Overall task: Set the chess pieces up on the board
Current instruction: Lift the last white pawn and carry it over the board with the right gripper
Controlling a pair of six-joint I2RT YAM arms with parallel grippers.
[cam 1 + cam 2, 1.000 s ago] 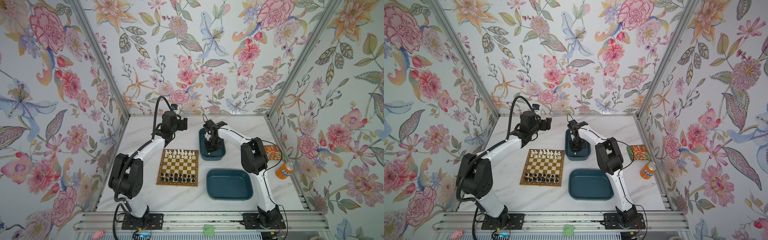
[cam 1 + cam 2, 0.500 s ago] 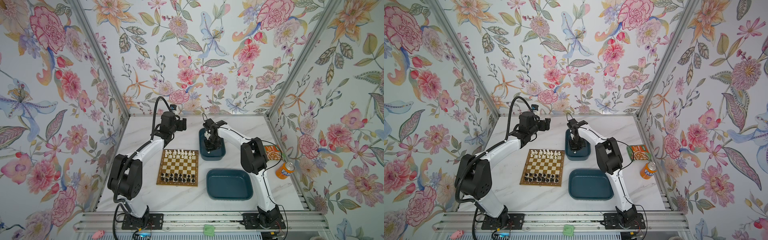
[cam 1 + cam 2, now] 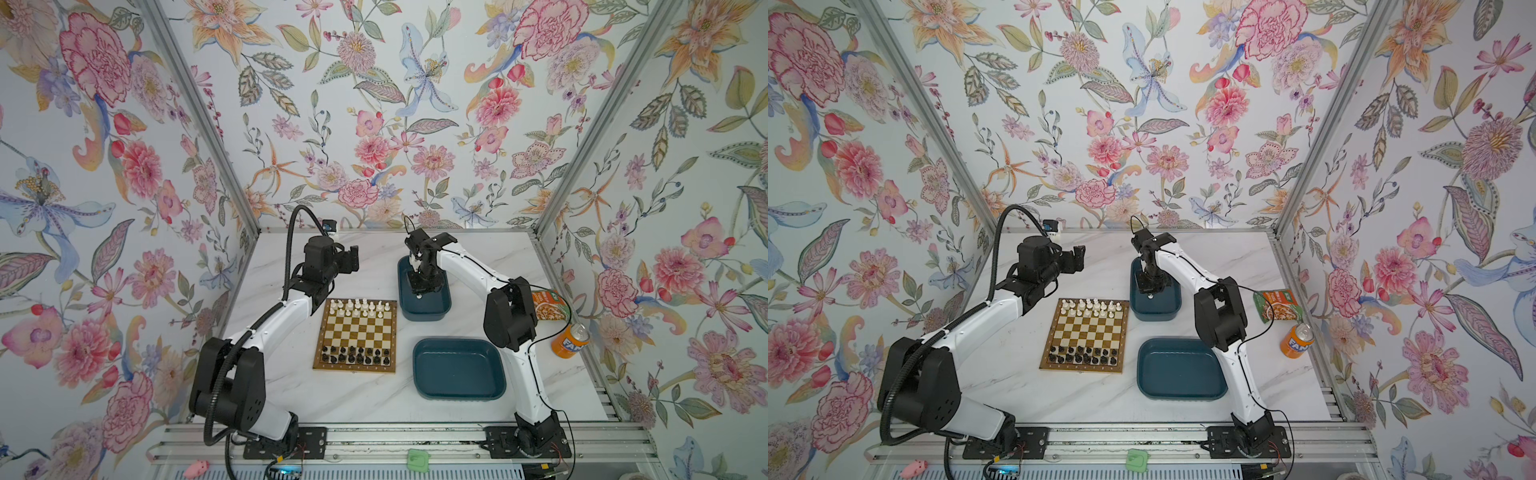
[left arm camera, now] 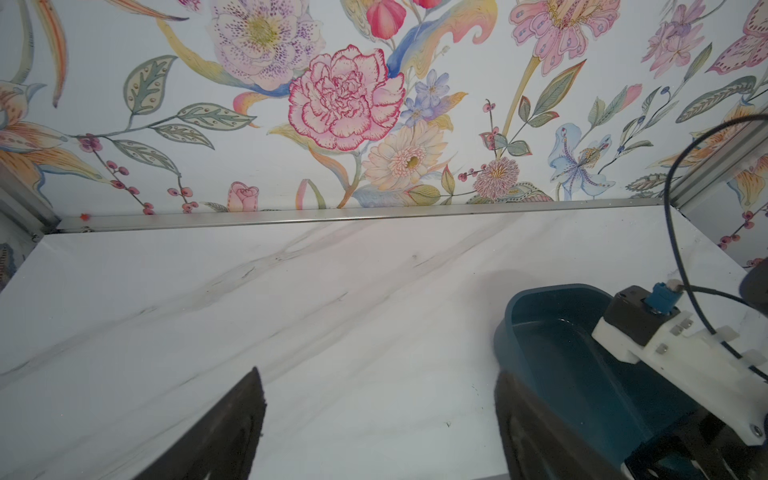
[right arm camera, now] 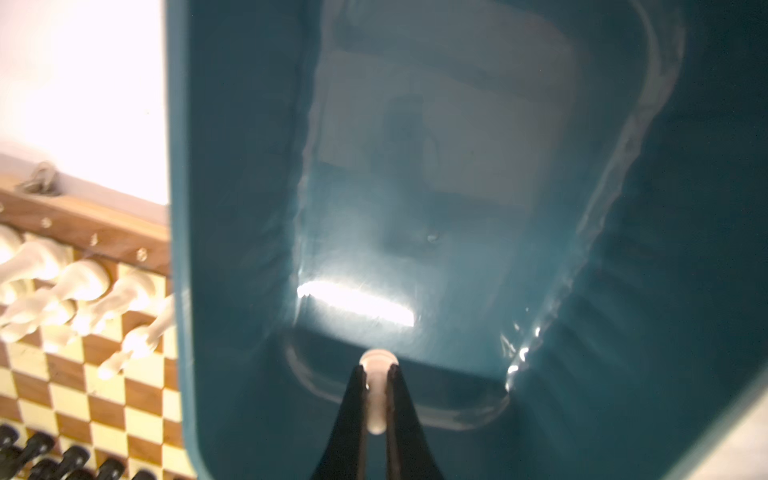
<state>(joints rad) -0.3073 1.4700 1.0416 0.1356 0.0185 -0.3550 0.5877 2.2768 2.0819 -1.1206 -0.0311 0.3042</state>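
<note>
The board looks nearly set. The right hand pinches one white piece inside the upper tub; the left hand is spread and empty.

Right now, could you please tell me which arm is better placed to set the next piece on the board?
The right arm. The right claw is shut on a white piece inside the far tub, beside the board; the left claw is open and empty over bare table.
</note>
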